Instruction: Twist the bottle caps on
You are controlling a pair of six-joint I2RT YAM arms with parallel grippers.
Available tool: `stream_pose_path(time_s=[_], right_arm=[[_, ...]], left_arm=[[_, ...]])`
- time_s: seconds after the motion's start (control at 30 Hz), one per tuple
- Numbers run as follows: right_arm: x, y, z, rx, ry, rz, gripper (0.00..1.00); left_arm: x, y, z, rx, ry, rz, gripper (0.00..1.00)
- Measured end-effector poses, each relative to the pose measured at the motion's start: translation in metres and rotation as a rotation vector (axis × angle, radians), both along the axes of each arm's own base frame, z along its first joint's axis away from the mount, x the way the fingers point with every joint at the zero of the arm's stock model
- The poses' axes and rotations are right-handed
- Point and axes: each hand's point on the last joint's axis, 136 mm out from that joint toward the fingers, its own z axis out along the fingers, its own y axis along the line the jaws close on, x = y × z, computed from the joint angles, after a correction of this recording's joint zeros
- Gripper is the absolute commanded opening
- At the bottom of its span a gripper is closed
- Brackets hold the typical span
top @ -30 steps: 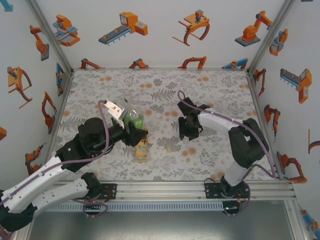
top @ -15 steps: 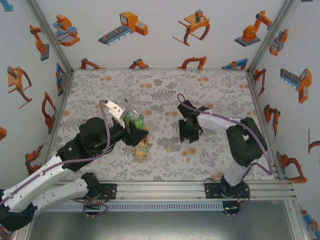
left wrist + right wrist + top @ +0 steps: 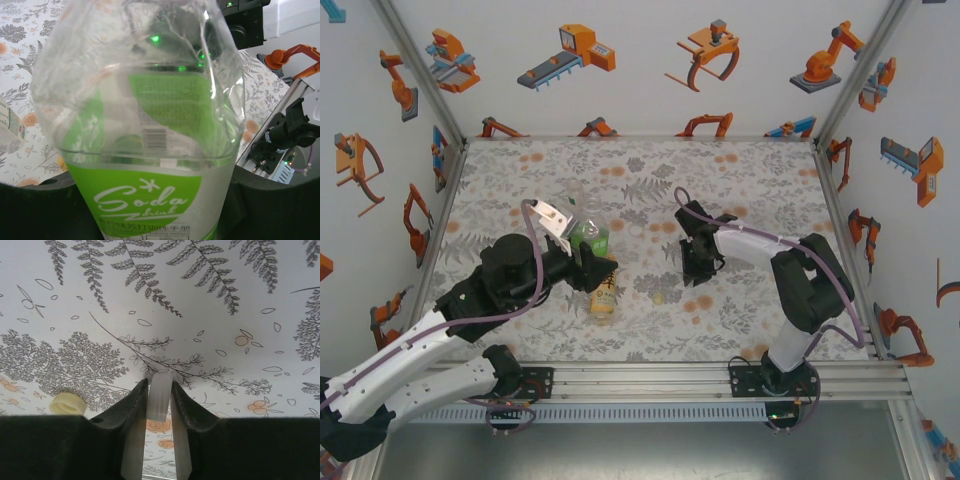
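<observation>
The small round white plastic cap (image 3: 160,399) is pinched between the dark fingers of your right gripper (image 3: 697,270), low over the fern-printed table cover (image 3: 750,190). The jaws are drawn together on it with no slack on either side. It looks to stand on its edge, gripped across its flat faces, but the wrist camera is too close for you to be sure. Beside it, clear of the fingers, a pale yellow plastic cap (image 3: 67,403) lies loose on the cover.

Further out, your left gripper (image 3: 586,263) is clamped around the clear plastic bottle with the bright green label (image 3: 150,150), left of the table's middle. An amber plastic bottle (image 3: 604,292) lies on its side just beside that gripper, and the yellow cap sits between it and your right gripper.

You appear to be at the cap pick, with the grasp made and nothing threaded yet. Next, lift the white cap straight off the cover and carry it across to the held bottle. Bring its open side square onto the neck before you twist, because a cap held on edge will need reorienting first. Keep the left grip firm so the bottle cannot spin.
</observation>
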Motion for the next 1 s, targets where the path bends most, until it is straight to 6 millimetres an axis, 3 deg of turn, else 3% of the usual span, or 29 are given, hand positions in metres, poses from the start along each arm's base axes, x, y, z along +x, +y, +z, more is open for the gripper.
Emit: stream_pose_path(time_s=[0.4,0.73,1.0], right_arm=[[-0.020,0.014,0.000,0.157,0.035,-0.027,0.26],[-0.033,-0.018,0.002,0.188,0.033,-0.129,0.40],[-0.032,-0.021,0.003,0.164,0.036,-0.133,0.45]], left_arm=[[0.000,0.000,0.000,-0.001,0.001,0.001,0.00],[0.000,0.000,0.000,-0.002,0.003,0.001,0.00],[0.001,0.001,0.000,-0.001,0.002,0.008,0.00]])
